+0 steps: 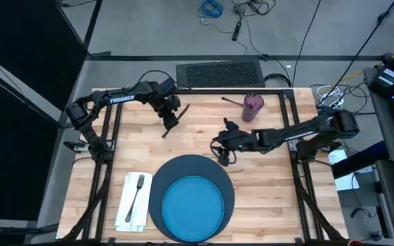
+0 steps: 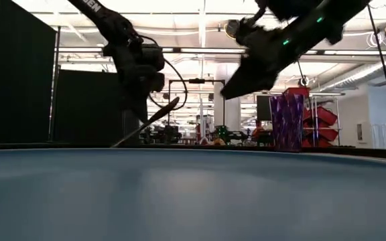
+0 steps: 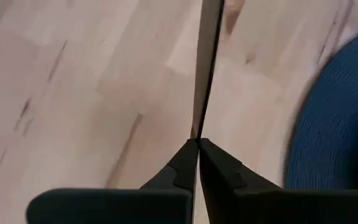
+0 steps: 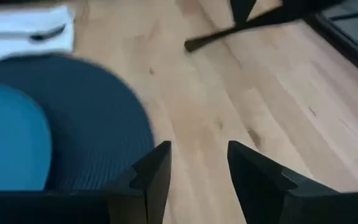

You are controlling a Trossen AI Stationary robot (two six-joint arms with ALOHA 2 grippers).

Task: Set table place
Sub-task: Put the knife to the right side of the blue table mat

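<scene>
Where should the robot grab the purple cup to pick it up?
Around its side wall, probably halfway up. The purple cup stands upright with straight sides, so a level pinch suits. The open right tool is free and could come from the mat side, avoiding the utensil beside it. The left tool holds a knife.

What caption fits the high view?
Left hand lifts a utensil; right hand open beside the mat.

left tool (image 1: 170, 121) clamped shut, right tool (image 1: 222, 154) open
</scene>
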